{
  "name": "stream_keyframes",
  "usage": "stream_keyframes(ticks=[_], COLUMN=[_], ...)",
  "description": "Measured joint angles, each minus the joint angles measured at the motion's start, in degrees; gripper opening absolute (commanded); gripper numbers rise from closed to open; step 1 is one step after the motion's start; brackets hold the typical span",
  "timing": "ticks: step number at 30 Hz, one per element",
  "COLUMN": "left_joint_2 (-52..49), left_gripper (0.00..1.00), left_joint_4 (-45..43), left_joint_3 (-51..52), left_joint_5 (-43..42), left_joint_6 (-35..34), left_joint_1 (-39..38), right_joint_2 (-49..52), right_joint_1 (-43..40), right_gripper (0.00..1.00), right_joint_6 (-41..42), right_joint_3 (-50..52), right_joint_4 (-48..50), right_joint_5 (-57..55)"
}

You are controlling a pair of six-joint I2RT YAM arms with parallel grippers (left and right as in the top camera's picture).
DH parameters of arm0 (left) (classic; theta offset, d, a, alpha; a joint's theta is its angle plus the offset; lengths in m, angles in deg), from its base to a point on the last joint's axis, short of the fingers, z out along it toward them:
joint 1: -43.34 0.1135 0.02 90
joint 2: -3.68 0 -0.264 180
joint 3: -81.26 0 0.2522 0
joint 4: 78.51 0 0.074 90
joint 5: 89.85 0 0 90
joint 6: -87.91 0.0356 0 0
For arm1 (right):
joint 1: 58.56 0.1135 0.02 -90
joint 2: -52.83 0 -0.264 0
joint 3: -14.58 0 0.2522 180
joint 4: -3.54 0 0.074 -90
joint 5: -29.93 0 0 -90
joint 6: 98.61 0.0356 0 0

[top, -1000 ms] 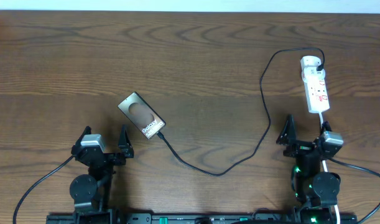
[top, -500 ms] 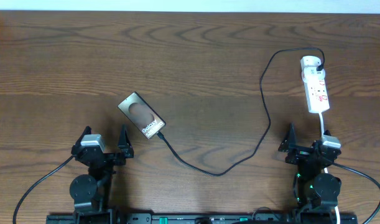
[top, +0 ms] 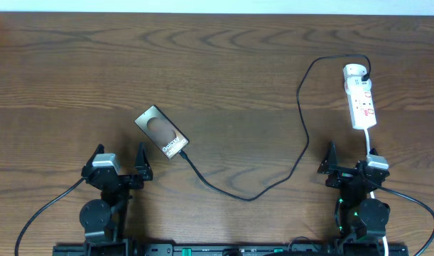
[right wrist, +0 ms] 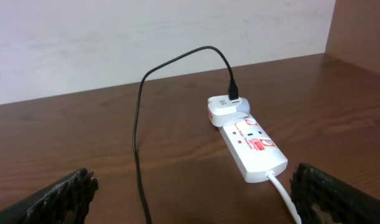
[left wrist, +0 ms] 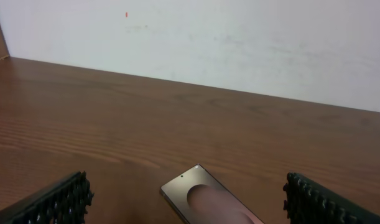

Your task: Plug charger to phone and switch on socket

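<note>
The phone [top: 161, 132] lies flat on the counter [top: 217, 57], left of the middle and nearer the front edge than the back. It is turned at a slant, one short end toward the back-left corner and the other toward the front right. The charger [top: 299, 92] meets that front-right short end. From above its tip touches the phone, but I cannot tell whether it is fully seated.

From there the charger sags toward the front edge, then climbs along the right half of the counter. It arches over toward the back-right corner and comes down into a white adapter [right wrist: 226, 109]. The adapter sits on the back end of the socket [right wrist: 252, 146].

The socket lies close to the right edge, lengthwise from back to front, with its white cord [right wrist: 283, 190] leaving the front end. Red marks show on its face, but the position of the switch is too small to read.

The left hand [top: 119, 158] sits by the front edge just in front of the phone, fingers [left wrist: 56, 202] spread wide apart and holding nothing. The phone's back end shows between them in the wrist view.

The right hand [top: 351, 160] sits by the front edge in front of the socket, also spread wide and empty. The white cord runs down beside it.
</note>
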Motion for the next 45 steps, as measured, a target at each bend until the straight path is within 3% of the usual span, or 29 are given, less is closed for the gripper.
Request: stream_keyframes(ticks=[45], left_joint_2=[0.0], left_gripper=[0.98], left_joint_4=[0.0], left_joint_3=[0.0], left_joint_5=[0.0], left_joint_6=[0.0], left_joint_1=[0.0], right_joint_2=[-1.75], right_joint_1=[0.0], right_gripper=[0.99], right_joint_6=[0.0], right_joint_3=[0.0], right_joint_4=[0.13], right_joint_5=[0.44])
